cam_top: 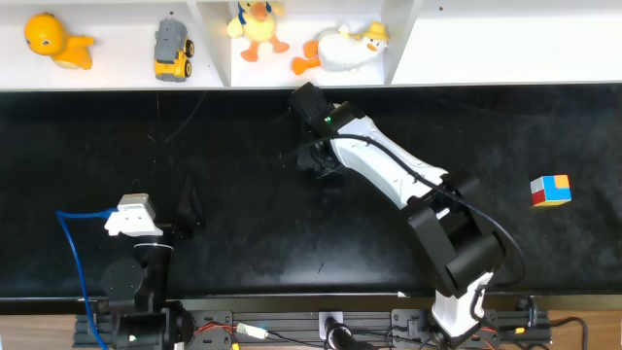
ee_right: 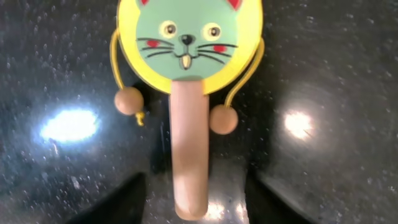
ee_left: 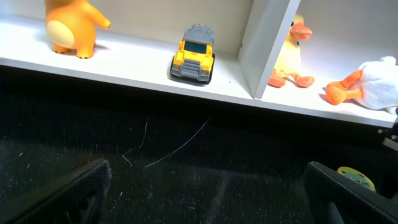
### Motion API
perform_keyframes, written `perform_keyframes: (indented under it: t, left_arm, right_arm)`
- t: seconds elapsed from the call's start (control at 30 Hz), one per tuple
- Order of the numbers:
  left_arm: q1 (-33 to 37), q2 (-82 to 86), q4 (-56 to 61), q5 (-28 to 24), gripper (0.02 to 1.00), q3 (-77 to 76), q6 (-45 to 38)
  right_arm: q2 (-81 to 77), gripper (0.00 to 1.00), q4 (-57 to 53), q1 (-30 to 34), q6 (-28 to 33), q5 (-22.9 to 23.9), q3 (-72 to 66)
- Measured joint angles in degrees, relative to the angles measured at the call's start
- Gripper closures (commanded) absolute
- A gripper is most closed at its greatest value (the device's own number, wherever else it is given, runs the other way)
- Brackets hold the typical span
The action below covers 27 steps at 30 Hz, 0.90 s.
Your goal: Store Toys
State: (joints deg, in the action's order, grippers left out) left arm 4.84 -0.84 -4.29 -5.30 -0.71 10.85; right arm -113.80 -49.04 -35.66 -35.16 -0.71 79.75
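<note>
Right gripper (ee_right: 194, 198): fingers about half open, one each side of the wooden handle. Not closed on it, with gaps showing on both sides.
Wooden handle (ee_right: 188, 143): flat on the black table (ee_right: 336, 74), running straight back between the fingers, nicely centred.
Cat-face rattle drum (ee_right: 189, 37): the toy in play, face up, mid-table near the front of the white shelf (cam_top: 311, 78). Its two bead strikers (ee_right: 129, 99) lie loose either side of the handle.
Step in hand: looks like the grasp. Settle low, then close squarely on the handle, well back from the beads so neither string gets pinched.
Lift: smooth round handle, and the disc end is probably heavier — it may droop or swivel. Grip firmly and rise slowly; expect the beads to swing.
Left gripper (ee_left: 208, 193): fingers apart, well above the table, facing the shelf, nothing between them.
Shelf contents: orange plush (ee_left: 71, 28), yellow truck (ee_left: 194, 55), yellow duck (ee_left: 291, 53) and white duck (ee_left: 373, 84) are stored.
Colour cube (cam_top: 550, 191): far right on the table, well apart — not yet stored.
</note>
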Motion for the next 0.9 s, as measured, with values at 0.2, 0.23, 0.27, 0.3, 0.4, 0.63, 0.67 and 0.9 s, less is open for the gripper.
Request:
perform_keyframes:
  t: [0.2, 0.23, 0.27, 0.3, 0.4, 0.63, 0.67, 0.9]
  left_arm:
    - [0.0, 0.0, 0.0, 0.0, 0.02, 0.0, 0.0]
    - [0.0, 0.0, 0.0, 0.0, 0.02, 0.0, 0.0]
    - [0.0, 0.0, -0.02, 0.0, 0.02, 0.0, 0.0]
    - [0.0, 0.0, 0.0, 0.0, 0.02, 0.0, 0.0]
    - [0.0, 0.0, -0.02, 0.0, 0.02, 0.0, 0.0]
    - [0.0, 0.0, -0.02, 0.0, 0.02, 0.0, 0.0]
    - [0.0, 0.0, -0.02, 0.0, 0.02, 0.0, 0.0]
    - [0.0, 0.0, 0.0, 0.0, 0.02, 0.0, 0.0]
  right_arm:
    - [-0.28, 0.798, -0.04, 0.0, 0.33, -0.42, 0.15]
    - [-0.28, 0.827, -0.02, 0.0, 0.35, -0.42, 0.15]
    - [-0.33, 0.879, 0.0, 0.0, 0.61, -0.48, 0.15]
    - [-0.33, 0.91, 0.02, 0.0, 0.59, -0.57, 0.15]
    - [-0.33, 0.954, 0.0, 0.0, 0.66, -0.59, 0.2]
    - [-0.81, 0.956, -5.79, 0.87, 0.7, -3.67, 1.64]
    - [-1.09, 0.956, -8.24, 1.27, 0.72, -4.31, 2.43]
    - [0.46, 0.961, -24.7, 3.61, 0.94, -4.15, 7.72]
